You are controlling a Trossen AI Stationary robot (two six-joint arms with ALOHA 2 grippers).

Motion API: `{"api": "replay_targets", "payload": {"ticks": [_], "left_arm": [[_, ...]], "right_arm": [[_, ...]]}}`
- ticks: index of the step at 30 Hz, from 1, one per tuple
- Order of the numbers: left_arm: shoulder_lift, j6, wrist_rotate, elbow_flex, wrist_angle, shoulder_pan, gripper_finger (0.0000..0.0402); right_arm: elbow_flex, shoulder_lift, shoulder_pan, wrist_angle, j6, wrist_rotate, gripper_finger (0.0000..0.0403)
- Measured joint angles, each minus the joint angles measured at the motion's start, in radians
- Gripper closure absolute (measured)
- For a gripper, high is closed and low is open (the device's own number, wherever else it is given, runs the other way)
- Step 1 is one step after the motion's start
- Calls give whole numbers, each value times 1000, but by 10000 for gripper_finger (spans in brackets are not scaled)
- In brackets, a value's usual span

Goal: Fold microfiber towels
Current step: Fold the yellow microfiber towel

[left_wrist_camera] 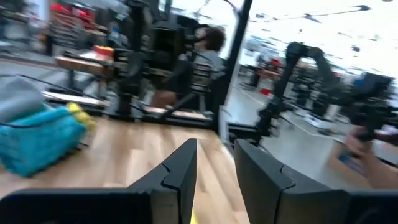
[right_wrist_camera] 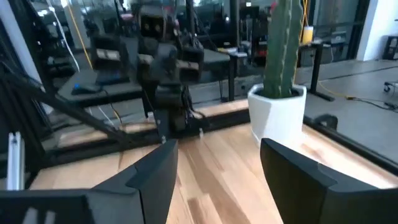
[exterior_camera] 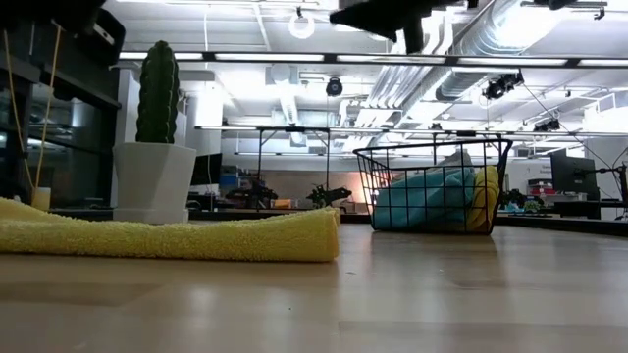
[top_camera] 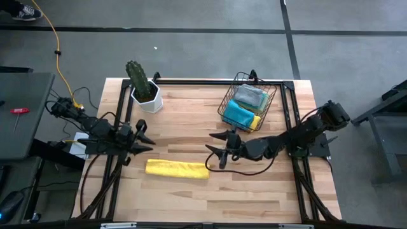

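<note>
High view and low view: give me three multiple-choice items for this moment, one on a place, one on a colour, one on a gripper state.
1. Where does the folded towel lie?
A. in the basket
B. on the table between the two grippers
C. on the cactus pot

2. What colour is it?
A. grey
B. teal
C. yellow

3. How are the right gripper's fingers?
A. open, holding nothing
B. shut on a towel
C. shut on the basket

Key: 1 B, the folded towel rests on the table between the left gripper and the right gripper; 2 C, it shows yellow in both views; 3 A, its fingers are spread and hold nothing.
</note>
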Motion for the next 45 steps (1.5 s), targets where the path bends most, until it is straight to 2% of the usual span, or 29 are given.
{"api": "replay_targets", "payload": {"ticks": [4, 9, 15, 18, 22, 32, 37, 45], "left_arm": [[0, 44, -79, 0, 21, -20, 303], [16, 86, -85, 0, 64, -60, 303], [86, 153, -123, 2, 162, -137, 303], [120, 160, -184, 25, 155, -166, 303], [167, 166, -203, 51, 151, -192, 303], [244, 186, -231, 66, 161, -195, 303], [247, 187, -285, 66, 164, -195, 303], [247, 185, -287, 66, 201, -195, 303]], "right_arm": [[46, 0, -11, 3, -14, -2, 183], [86, 0, -13, 1, -14, -6, 183], [102, 0, -13, 0, -14, -8, 183], [102, 0, -13, 0, -14, -8, 183], [102, 0, -13, 0, -5, -8, 183], [102, 0, -19, 8, 13, -7, 183], [102, 1, -19, 26, 13, -7, 183], [102, 1, -19, 26, 13, -7, 183]]}}
